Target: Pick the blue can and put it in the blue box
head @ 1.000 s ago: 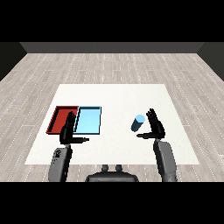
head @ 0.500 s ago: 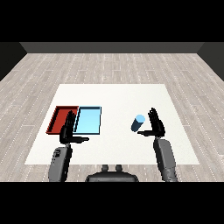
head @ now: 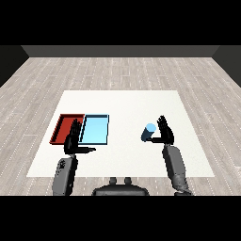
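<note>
The blue can stands on the white table, right of centre. My right hand is open just to the can's right, fingers straight and pointing up, thumb reaching toward the can's base; whether it touches the can I cannot tell. The light blue tray lies left of centre with nothing in it. My left hand is open, fingers up and thumb out to the right, over the near edge between the two trays.
A red tray lies against the left side of the blue tray. Bare table stretches between the blue tray and the can. The table's near edge runs just behind both forearms.
The right hand has shifted slightly left, closing toward the can. The can and the left hand have stayed where they were.
</note>
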`<state>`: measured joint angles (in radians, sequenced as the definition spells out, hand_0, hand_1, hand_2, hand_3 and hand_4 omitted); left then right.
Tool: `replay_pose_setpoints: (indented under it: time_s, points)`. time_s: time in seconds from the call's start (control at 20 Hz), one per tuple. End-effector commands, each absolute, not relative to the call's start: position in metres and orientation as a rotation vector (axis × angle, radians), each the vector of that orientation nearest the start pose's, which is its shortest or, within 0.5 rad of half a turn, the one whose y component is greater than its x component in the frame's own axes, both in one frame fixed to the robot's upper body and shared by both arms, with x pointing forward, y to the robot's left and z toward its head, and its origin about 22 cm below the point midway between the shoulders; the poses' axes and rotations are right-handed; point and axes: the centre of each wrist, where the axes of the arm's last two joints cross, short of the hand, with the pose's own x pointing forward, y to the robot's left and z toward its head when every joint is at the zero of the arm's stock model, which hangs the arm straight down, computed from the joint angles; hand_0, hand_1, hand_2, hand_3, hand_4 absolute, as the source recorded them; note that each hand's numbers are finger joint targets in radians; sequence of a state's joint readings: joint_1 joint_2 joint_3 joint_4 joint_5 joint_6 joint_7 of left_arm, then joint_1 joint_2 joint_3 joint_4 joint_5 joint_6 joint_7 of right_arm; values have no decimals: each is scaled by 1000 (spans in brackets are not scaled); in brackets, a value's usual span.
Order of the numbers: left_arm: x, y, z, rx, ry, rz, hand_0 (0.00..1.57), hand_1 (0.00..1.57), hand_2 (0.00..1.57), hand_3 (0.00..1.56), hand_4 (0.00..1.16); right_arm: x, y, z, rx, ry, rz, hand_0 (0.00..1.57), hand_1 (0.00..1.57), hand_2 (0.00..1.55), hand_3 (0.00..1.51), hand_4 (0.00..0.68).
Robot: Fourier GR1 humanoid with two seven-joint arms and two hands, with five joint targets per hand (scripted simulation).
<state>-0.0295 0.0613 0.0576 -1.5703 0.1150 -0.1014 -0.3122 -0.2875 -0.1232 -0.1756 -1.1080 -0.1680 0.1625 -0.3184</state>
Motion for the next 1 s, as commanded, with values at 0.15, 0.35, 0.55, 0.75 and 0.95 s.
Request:
replay_pose_setpoints:
  time_s: [0.15, 0.35, 0.55, 0.75, 0.95]
  points:
    - [257, 271, 7, -106, -1918, 13, 0, 0, 0, 0, 0, 309, -277, -41, 156, -1675, -67, 0, 0, 0, 0, 0]
    - [251, 270, 22, -105, -1934, 25, 0, 0, 0, 0, 0, 320, -262, -46, 147, -1677, -87, 0, 0, 0, 0, 0]
    - [229, 267, 18, -92, -1916, 30, 0, 0, 0, 0, 0, 336, -245, -60, 193, -1642, -112, 0, 0, 0, 0, 0]
    - [244, 261, 21, -83, -1915, 43, 0, 0, 0, 0, 0, 335, -248, -62, 184, -1605, -126, 0, 0, 0, 0, 0]
    - [241, 273, 8, -81, -1917, 30, 0, 0, 0, 0, 0, 350, -254, -53, 186, -1607, -130, 0, 0, 0, 0, 0]
